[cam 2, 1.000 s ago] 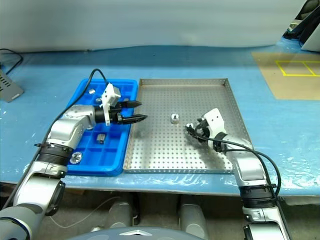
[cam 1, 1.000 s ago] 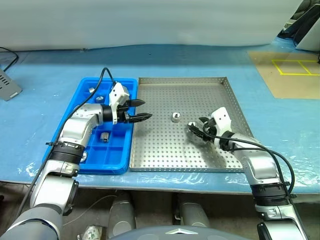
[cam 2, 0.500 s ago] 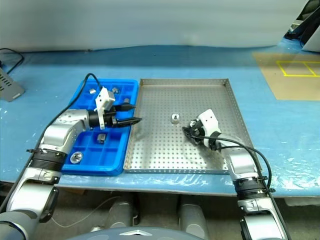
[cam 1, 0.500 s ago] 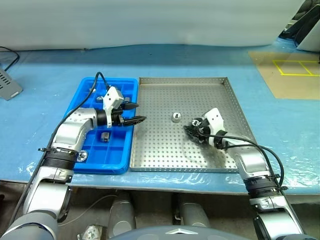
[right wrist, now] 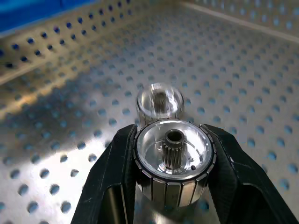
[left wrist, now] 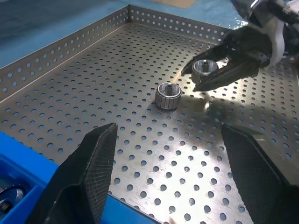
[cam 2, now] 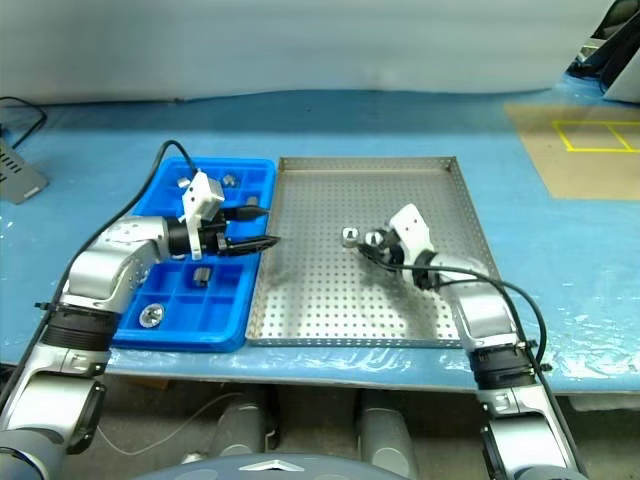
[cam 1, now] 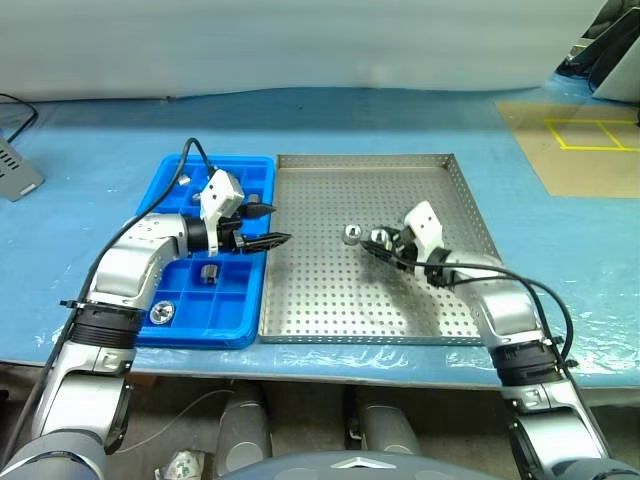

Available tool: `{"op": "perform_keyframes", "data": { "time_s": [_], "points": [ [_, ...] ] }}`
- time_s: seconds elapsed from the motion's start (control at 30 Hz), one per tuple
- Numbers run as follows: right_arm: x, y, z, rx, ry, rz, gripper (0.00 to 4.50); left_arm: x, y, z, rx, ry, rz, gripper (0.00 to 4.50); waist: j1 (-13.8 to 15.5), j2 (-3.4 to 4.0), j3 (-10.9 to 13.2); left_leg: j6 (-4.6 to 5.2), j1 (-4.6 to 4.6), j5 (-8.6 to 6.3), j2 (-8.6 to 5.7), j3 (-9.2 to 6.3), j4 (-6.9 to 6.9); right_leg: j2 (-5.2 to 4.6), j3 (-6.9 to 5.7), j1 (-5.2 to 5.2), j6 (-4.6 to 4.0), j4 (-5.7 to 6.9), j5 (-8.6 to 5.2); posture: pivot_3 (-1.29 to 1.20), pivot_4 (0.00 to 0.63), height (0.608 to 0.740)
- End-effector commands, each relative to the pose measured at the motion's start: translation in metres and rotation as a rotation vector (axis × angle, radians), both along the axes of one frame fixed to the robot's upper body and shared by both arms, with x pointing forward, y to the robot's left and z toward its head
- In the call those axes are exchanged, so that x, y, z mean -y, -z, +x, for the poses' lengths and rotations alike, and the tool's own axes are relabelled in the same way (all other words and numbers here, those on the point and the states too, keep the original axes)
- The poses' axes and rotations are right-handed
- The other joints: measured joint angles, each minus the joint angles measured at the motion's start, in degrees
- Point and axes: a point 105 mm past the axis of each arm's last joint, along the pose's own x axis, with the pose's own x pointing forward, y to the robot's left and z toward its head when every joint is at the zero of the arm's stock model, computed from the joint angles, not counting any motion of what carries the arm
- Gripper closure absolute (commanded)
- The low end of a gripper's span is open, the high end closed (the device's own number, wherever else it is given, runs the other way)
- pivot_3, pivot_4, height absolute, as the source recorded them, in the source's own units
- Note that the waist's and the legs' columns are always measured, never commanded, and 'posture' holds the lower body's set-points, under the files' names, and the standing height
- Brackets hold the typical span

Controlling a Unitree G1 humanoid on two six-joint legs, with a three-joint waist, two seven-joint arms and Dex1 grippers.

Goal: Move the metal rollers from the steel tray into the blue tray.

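My right gripper [cam 1: 374, 240] is shut on one of the metal rollers [right wrist: 174, 154], a silvery cylinder with a toothed hub, and holds it a little above the steel tray [cam 1: 340, 290]. A second roller [cam 1: 352, 234] stands on the perforated floor just beyond the held one. My left gripper [cam 1: 278, 225] stands open with nothing between its fingers, over the seam between the blue tray [cam 1: 215, 322] and the steel tray, pointing toward the right gripper. Rollers [cam 1: 161, 312] lie in several compartments of the blue tray.
The trays sit side by side on a pale blue table covering [cam 1: 90, 220]. A grey device [cam 1: 15, 172] lies at the far left edge. A brown patch with yellow lines [cam 1: 585, 140] is at the back right.
My right gripper closed on a roller, lifted it off the steel tray and moved left toward the other roller. My left gripper drew back slightly and stayed open.
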Motion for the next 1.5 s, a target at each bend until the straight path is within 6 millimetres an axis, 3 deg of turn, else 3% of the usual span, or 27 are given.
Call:
{"op": "perform_keyframes", "data": {
  "time_s": [0.03, 0.13, 0.23, 0.33, 0.53, 0.83, 1.17, 1.2, 1.33, 1.5],
  "points": [
    [-0.029, -0.051, -0.006, 0.125, -0.136, 0.080, 2.84, -0.012, -0.016, -0.002, 0.057, -0.040, -0.015, 0.79, 0.1, 0.00, 0.0, -0.01, 0.01, 0.01, 0.00, 0.00, -0.02, 0.00, 0.00, 0.00, 0.00, 0.00, 0.00, -0.14, 0.150, 0.740],
    [-0.056, -0.059, -0.004, 0.139, -0.220, 0.092, 2.84, -0.022, -0.015, -0.001, 0.066, -0.096, -0.012, 0.79, 0.2, 0.00, 0.0, -0.02, 0.02, 0.01, 0.01, 0.00, -0.04, 0.00, -0.01, 0.00, 0.00, -0.01, 0.00, -0.07, 0.150, 0.740],
    [-0.093, -0.053, 0.001, 0.126, -0.323, 0.085, 2.84, -0.044, -0.018, -0.002, 0.087, -0.198, -0.014, 0.79, 0.3, 0.00, 0.0, -0.03, -0.01, 0.01, 0.01, 0.00, -0.10, 0.00, -0.03, -0.04, 0.00, -0.02, 0.00, 0.00, 0.150, 0.740],
    [-0.117, -0.048, 0.006, 0.118, -0.394, 0.073, 2.84, -0.062, -0.019, -0.011, 0.097, -0.264, -0.008, 0.79, 1.1, 0.00, 0.0, -0.11, -0.10, 0.06, 0.02, -0.01, -0.24, 0.00, -0.10, -0.16, -0.01, -0.03, -0.01, 0.09, 0.150, 0.740],
    [-0.145, -0.043, 0.004, 0.105, -0.526, 0.068, 2.84, -0.083, -0.012, -0.043, 0.086, -0.392, -0.005, 0.79, 4.0, -0.01, 0.0, -0.06, -0.25, 0.02, -0.01, -0.02, -0.44, -0.06, -0.19, -0.21, -0.03, -0.28, -0.02, 0.25, 0.150, 0.740],
    [-0.157, -0.032, 0.003, 0.081, -0.613, 0.035, 2.84, -0.091, -0.001, -0.078, 0.057, -0.521, -0.023, 0.79, 8.2, -0.04, 0.0, -0.21, -0.13, 0.11, 0.01, -0.09, -0.74, -0.06, -0.23, -0.20, -0.04, -0.25, -0.05, 0.38, 0.150, 0.740],
    [-0.158, -0.028, 0.022, 0.104, -0.516, 0.008, 2.84, -0.087, 0.000, -0.080, 0.048, -0.526, -0.025, 0.79, 9.4, -0.04, 0.0, -0.30, -0.16, 0.16, -0.01, -0.17, -0.86, -0.04, -0.21, -0.28, -0.03, -0.27, -0.06, 0.37, 0.150, 0.740],
    [-0.156, -0.027, 0.020, 0.097, -0.530, 0.010, 2.11, -0.087, -0.001, -0.078, 0.048, -0.522, -0.024, 0.79, 9.5, -0.04, 0.0, -0.30, -0.17, 0.16, -0.01, -0.17, -0.86, -0.03, -0.21, -0.28, -0.03, -0.27, -0.07, 0.35, 0.150, 0.740],
    [-0.150, -0.027, 0.024, 0.102, -0.475, -0.001, 0.91, -0.083, 0.000, -0.072, 0.044, -0.488, -0.025, 0.79, 9.4, -0.04, 0.0, -0.31, -0.17, 0.17, -0.01, -0.17, -0.85, -0.03, -0.21, -0.30, -0.02, -0.25, -0.07, 0.31, 0.150, 0.740],
    [-0.139, -0.040, 0.023, 0.114, -0.457, 0.039, 0.91, -0.073, -0.001, -0.058, 0.046, -0.426, -0.034, 0.79, 9.2, -0.04, 0.0, -0.36, -0.14, 0.21, -0.01, -0.16, -0.84, -0.02, -0.19, -0.30, -0.02, -0.17, -0.06, 0.23, 0.150, 0.740]
  ]
}}
